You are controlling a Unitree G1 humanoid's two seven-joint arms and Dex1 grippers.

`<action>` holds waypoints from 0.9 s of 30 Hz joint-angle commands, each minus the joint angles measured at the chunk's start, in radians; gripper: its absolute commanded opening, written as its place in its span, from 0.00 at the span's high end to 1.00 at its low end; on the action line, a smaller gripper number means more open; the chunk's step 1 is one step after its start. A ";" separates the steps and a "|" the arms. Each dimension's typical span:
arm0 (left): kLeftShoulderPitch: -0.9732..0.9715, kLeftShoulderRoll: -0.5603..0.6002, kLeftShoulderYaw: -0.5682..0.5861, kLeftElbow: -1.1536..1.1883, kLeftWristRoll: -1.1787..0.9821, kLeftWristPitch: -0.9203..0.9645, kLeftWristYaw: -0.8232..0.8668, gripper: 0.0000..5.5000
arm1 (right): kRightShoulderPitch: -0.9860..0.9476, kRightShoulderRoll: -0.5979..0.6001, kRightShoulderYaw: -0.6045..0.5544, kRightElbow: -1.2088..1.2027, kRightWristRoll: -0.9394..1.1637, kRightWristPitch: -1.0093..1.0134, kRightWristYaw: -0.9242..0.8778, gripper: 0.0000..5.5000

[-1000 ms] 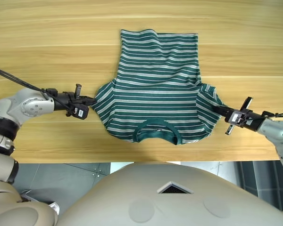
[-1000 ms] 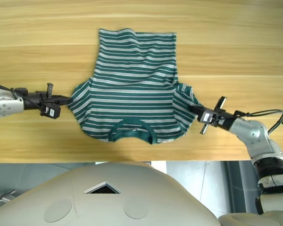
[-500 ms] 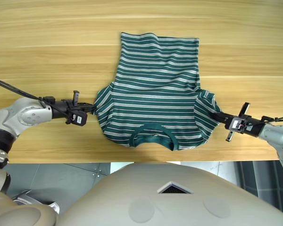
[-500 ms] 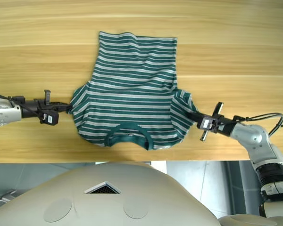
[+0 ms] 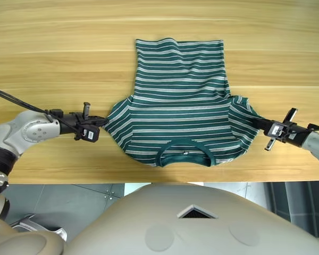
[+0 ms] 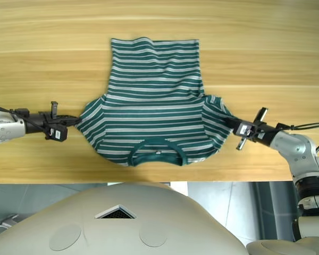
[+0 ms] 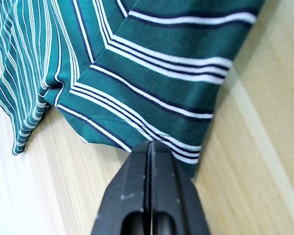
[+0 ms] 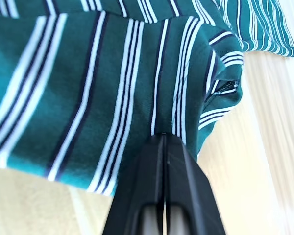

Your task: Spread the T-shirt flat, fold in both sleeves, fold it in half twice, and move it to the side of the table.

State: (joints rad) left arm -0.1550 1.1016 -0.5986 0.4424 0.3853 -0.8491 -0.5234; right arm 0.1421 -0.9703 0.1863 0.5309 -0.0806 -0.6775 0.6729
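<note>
Green white-striped cotton T-shirt [image 5: 181,114] lying mid light wooden table [image 5: 53,42], collar close to near edge — open wood beyond hem and both sides. Left gripper [image 5: 103,126], right gripper [image 5: 258,124] clamped tight on sleeve tips. Since earlier frame: right sleeve drawn outward, shirt shifted right.

No legible text, numbers or signs. Small white sticker [image 5: 86,135] on body of left gripper [image 5: 103,122], second white sticker [image 5: 271,129] on body of right gripper [image 5: 258,122]; print on both too small to read.
</note>
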 commanded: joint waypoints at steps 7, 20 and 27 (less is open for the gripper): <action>0.135 -0.022 0.000 -0.073 -0.042 0.104 -0.144 1.00 | 0.077 0.015 0.018 -0.039 -0.011 0.031 0.045 1.00; 0.132 -0.054 0.149 -0.094 -0.106 0.099 -0.175 0.79 | 0.186 -0.002 -0.084 -0.283 0.145 0.086 0.139 0.77; 0.118 -0.059 0.180 0.007 -0.006 0.062 -0.120 0.62 | 0.149 0.010 -0.106 -0.220 0.068 0.131 0.108 0.55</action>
State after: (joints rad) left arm -0.0521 1.0477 -0.4042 0.3958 0.2926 -0.8033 -0.6390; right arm 0.2969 -0.9632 0.0848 0.2847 0.0197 -0.5715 0.7826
